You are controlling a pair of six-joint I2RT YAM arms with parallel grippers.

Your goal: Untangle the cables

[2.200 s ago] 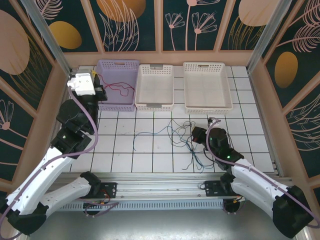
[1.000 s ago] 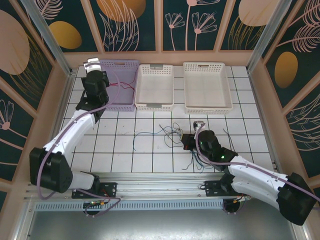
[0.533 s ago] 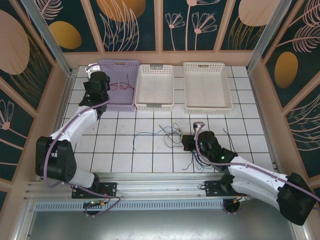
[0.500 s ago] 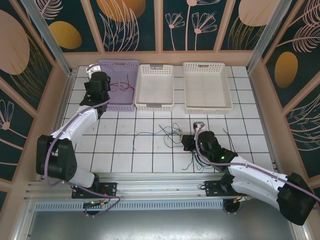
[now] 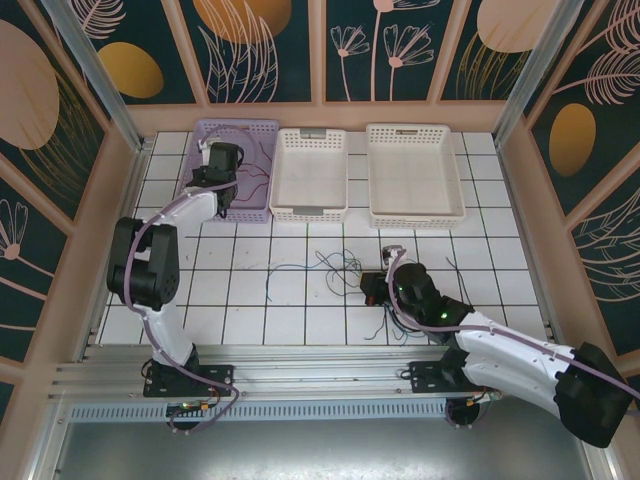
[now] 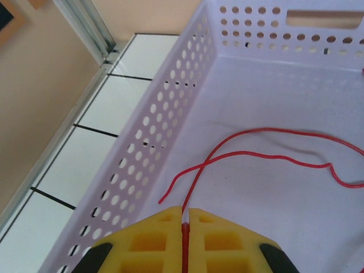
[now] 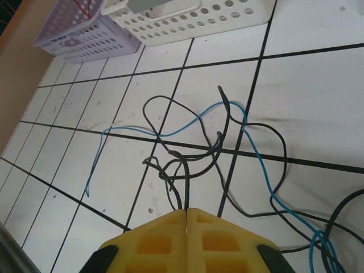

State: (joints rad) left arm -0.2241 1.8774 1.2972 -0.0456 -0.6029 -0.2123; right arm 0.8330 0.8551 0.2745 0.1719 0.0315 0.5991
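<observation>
On the white tiled table (image 5: 250, 320), the left gripper (image 6: 185, 211), pinched on the red cable (image 6: 200, 166) inside the lilac basket (image 6: 170, 131) at 11 o'clock, should release low, while the right gripper (image 7: 186, 211), closed on a dark cable (image 7: 175, 190) knotted with the blue cable (image 7: 142, 131) near centre, pulls gently toward 8 o'clock.

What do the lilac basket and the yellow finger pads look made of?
Lilac basket: probably moulded plastic, satin; neat rows of holes in thin walls.
Finger pads: likely rubber or printed plastic, matte yellow, with square pockets.
</observation>
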